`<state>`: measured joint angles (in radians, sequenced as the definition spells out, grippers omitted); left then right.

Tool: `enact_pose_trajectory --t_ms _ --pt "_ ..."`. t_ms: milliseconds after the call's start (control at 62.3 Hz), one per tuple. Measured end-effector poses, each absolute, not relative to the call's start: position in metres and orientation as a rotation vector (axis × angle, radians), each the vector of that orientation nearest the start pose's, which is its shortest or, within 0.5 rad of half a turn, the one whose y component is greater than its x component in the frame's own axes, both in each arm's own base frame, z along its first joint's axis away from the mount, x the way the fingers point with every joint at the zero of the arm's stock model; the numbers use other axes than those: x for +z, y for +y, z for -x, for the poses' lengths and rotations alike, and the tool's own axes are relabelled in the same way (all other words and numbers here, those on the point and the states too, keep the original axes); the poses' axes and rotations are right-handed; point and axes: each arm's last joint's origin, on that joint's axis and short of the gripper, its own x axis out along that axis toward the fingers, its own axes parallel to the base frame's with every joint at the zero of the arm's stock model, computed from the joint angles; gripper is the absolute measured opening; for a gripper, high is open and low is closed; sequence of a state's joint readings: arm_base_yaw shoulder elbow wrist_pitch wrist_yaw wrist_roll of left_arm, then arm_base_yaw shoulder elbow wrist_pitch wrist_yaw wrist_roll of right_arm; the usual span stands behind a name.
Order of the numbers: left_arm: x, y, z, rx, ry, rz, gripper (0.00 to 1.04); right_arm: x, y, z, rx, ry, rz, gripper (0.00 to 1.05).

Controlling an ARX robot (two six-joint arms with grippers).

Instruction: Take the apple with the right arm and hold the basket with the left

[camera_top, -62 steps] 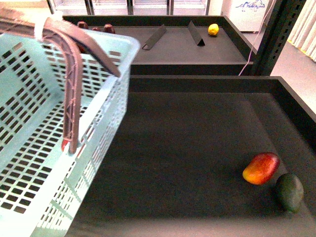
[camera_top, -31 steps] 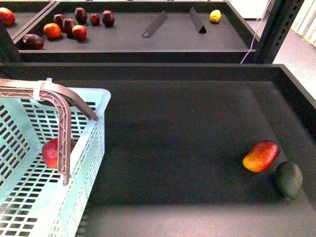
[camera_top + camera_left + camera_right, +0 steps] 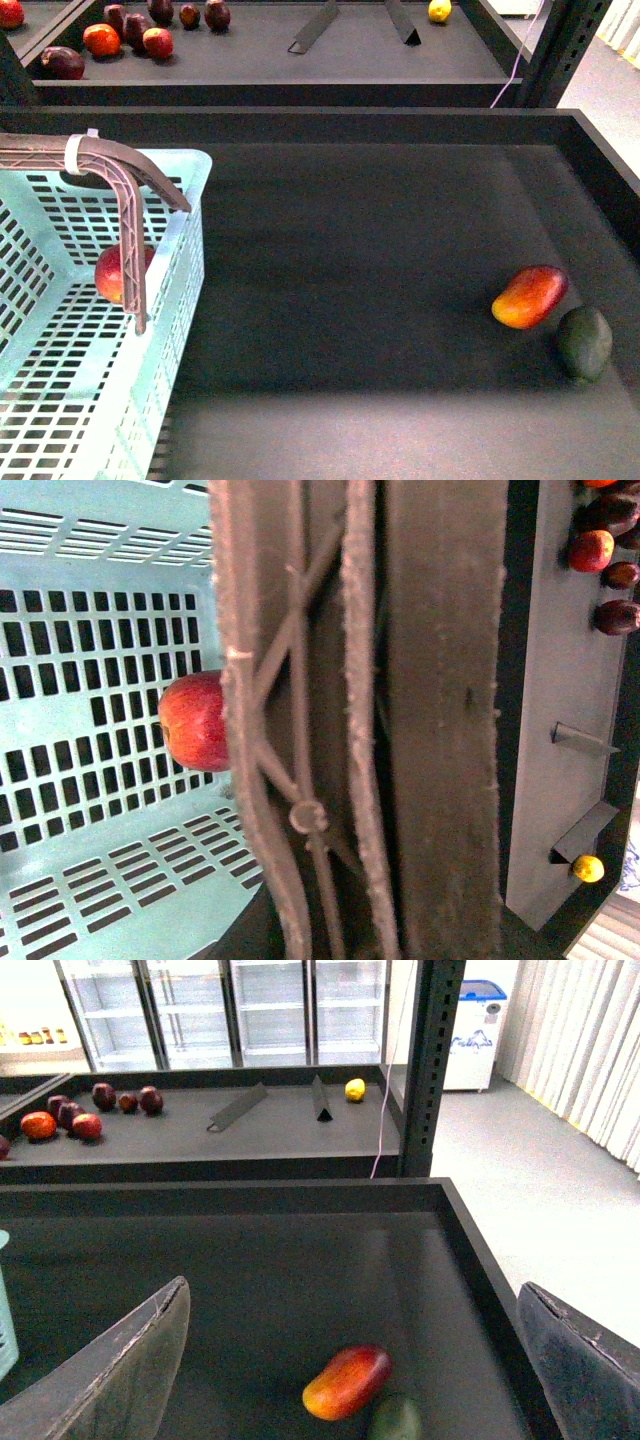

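The light-blue slotted basket (image 3: 60, 400) fills the front view's lower left, its grey-brown handle (image 3: 125, 175) arching over it with a white zip tie. The red apple (image 3: 112, 272) lies inside the basket, partly behind the handle. In the left wrist view the handle (image 3: 300, 720) runs right across the camera, with the apple (image 3: 195, 720) on the basket floor (image 3: 90, 860) beyond it. My left gripper is shut on the handle, and its fingers cannot be made out. My right gripper (image 3: 352, 1288) is open and empty above the black tray, far from the basket.
A red-orange mango (image 3: 530, 296) and a dark green avocado (image 3: 585, 342) lie at the near tray's right side. The tray's back wall (image 3: 300, 122) is raised. The rear tray holds dark red fruits (image 3: 130, 25), a lemon (image 3: 438, 10) and dividers (image 3: 312, 28). A dark post (image 3: 565, 50) stands at the right.
The basket has come down from a high tilt close to the camera and sits lower and more level. The apple inside it and the rear tray's fruits have come into sight.
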<state>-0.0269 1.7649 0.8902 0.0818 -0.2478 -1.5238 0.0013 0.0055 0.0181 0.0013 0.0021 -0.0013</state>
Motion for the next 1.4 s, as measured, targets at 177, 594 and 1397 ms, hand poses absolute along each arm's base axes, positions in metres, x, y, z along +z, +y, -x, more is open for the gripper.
enact_pose_trajectory --t_ms 177,594,1397 --pt "0.138 -0.004 -0.322 0.801 0.499 1.302 0.26 0.169 0.0 -0.097 0.0 -0.014 0.001 0.96" --pt "0.198 0.0 -0.287 0.759 0.422 1.283 0.99 0.169 0.0 -0.097 -0.001 -0.014 0.001 0.96" --pt "0.183 0.0 -0.18 -0.002 0.006 0.022 0.03 0.169 0.0 -0.097 0.001 -0.015 0.001 0.96"
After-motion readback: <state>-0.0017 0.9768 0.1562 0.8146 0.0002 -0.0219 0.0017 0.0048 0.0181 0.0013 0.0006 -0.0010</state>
